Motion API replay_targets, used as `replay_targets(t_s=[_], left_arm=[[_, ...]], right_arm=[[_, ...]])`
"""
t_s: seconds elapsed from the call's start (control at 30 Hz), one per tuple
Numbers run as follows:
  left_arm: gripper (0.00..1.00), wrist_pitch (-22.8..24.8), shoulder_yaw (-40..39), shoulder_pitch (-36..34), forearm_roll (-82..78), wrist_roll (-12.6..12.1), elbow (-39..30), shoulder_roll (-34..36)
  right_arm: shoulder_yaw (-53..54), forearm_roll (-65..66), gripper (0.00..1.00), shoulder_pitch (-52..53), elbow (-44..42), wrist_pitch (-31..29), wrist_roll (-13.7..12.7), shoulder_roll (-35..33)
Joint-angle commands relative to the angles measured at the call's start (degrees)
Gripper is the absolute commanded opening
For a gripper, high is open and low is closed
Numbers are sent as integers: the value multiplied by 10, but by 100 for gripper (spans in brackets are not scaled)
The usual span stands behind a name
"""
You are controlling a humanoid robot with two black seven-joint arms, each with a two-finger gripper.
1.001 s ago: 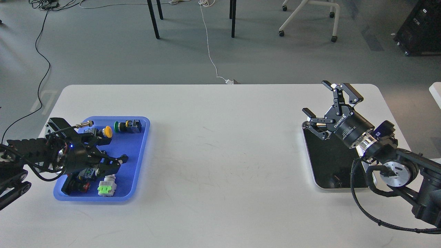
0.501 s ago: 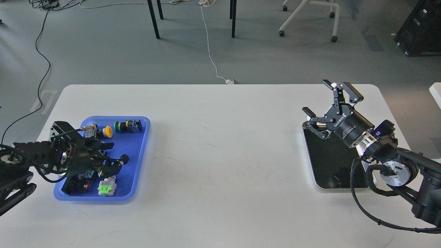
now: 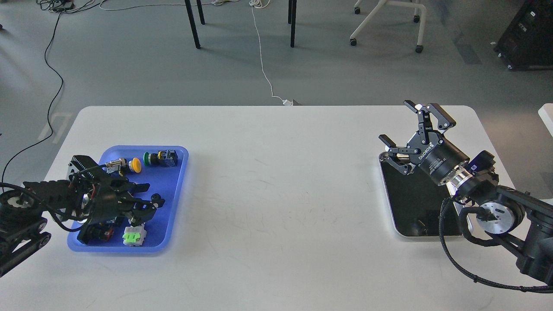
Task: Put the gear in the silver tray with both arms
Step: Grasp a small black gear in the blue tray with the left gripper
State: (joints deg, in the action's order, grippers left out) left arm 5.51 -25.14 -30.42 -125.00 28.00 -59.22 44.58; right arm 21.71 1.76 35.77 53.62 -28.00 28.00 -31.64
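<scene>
The silver tray (image 3: 415, 205) lies at the right of the table, its dark bottom bare. My right gripper (image 3: 395, 121) hangs open and empty over the tray's far left corner, fingers spread wide. My left gripper (image 3: 148, 195) is low over the blue tray (image 3: 173, 203), above its left and middle parts, with its fingers apart and nothing visibly between them. I cannot make out a gear; the left gripper hides some of the parts beneath it.
In the blue tray are a yellow push button (image 3: 135, 164), a green button with a black block (image 3: 160, 158), a white and green switch (image 3: 134, 235) and a red and black part (image 3: 97, 233). The white table (image 3: 281, 194) spans between the trays.
My left gripper has moved a little toward the front and lower over the blue tray. The right arm has not moved.
</scene>
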Motion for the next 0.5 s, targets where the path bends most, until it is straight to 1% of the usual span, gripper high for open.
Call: replay_targets(t_s=[0.0, 0.03, 0.17, 0.47], left_arm=[[46, 0, 0, 0, 0, 0, 6, 0], [43, 0, 0, 0, 0, 0, 7, -1], [38, 0, 0, 1, 0, 0, 10, 0], [38, 0, 0, 1, 0, 0, 11, -5]], right_arm=[[0, 0, 99, 0, 0, 0, 0, 0], [0, 0, 99, 0, 0, 0, 0, 0], [1, 0, 99, 0, 0, 0, 0, 0], [1, 0, 99, 0, 0, 0, 0, 0]])
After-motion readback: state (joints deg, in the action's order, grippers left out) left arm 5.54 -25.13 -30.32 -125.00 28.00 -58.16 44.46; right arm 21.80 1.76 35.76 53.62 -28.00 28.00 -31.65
